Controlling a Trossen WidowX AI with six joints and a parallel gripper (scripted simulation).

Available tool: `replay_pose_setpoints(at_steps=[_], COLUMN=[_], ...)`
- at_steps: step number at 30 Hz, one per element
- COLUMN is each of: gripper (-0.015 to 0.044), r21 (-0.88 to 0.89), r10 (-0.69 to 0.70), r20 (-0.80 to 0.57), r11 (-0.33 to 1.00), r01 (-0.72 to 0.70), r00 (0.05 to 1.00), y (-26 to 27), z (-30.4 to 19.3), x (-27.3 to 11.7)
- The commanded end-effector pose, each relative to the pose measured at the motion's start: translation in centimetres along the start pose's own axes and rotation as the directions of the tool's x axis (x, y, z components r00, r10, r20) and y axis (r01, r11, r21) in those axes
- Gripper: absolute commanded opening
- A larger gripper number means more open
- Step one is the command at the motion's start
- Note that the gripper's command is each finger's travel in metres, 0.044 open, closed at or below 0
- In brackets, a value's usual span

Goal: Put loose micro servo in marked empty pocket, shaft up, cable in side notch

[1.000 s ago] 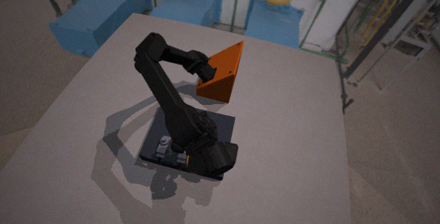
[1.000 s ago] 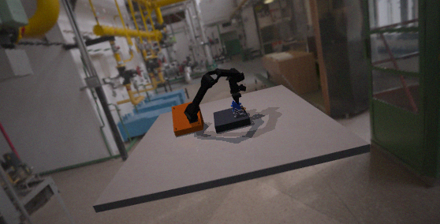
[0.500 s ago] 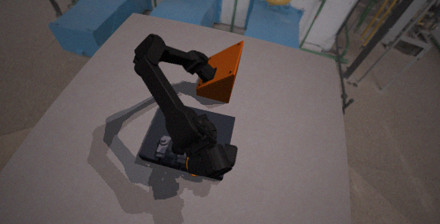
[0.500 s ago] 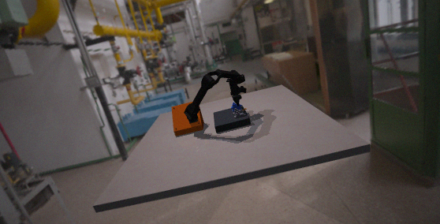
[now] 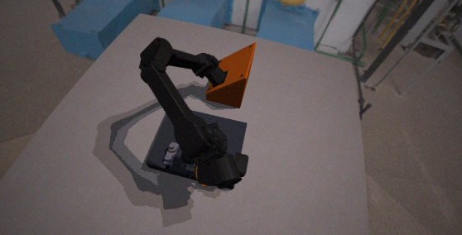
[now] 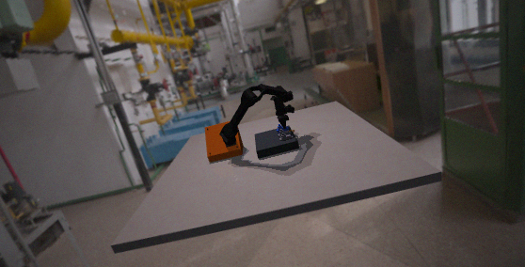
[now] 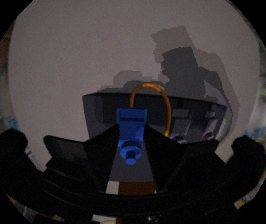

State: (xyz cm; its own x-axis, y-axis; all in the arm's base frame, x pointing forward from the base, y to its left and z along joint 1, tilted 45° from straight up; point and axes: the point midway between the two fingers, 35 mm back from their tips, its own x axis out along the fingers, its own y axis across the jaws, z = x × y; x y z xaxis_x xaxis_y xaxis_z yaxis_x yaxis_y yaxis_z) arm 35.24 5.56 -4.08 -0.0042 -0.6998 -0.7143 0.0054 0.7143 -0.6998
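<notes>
The loose blue micro servo (image 7: 132,116) (image 6: 280,128) is between the fingers of my gripper (image 7: 131,127) (image 6: 282,126), which is shut on it. Its round output shaft faces the wrist camera, so it points up. Its orange cable (image 7: 150,85) (image 5: 196,172) arches from the far end of the servo to the right in the wrist view. The servo is over the dark deck (image 5: 233,130) (image 6: 266,142), near the edge away from the arm's base. The marked pocket and its side notch cannot be made out under the servo and fingers. Whether the ears touch the deck cannot be told.
Grey servo-like parts stand on the deck beside the blue servo, one (image 5: 171,151) (image 7: 210,122) farther out and one (image 7: 180,120) closer to the cable. The arm's orange base block (image 5: 238,66) (image 6: 215,142) stands behind the deck. The arm covers part of the deck in the top view.
</notes>
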Motion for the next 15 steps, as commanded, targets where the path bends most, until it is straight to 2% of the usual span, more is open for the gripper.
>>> replay_pose_setpoints(at_steps=[1, 8, 15], gripper=[0.0, 0.0, 0.0184], r21=[-0.005, -0.005, -0.005], r10=[-0.003, -0.004, -0.004], r20=[0.003, 0.003, 0.003], r11=[1.0, 1.0, 1.0], r01=[0.003, 0.004, 0.004], r00=[1.0, 1.0, 1.0], y=[-0.03, -0.04, 0.01], z=[0.01, 0.01, -0.03], x=[0.37, 1.06, 0.88])
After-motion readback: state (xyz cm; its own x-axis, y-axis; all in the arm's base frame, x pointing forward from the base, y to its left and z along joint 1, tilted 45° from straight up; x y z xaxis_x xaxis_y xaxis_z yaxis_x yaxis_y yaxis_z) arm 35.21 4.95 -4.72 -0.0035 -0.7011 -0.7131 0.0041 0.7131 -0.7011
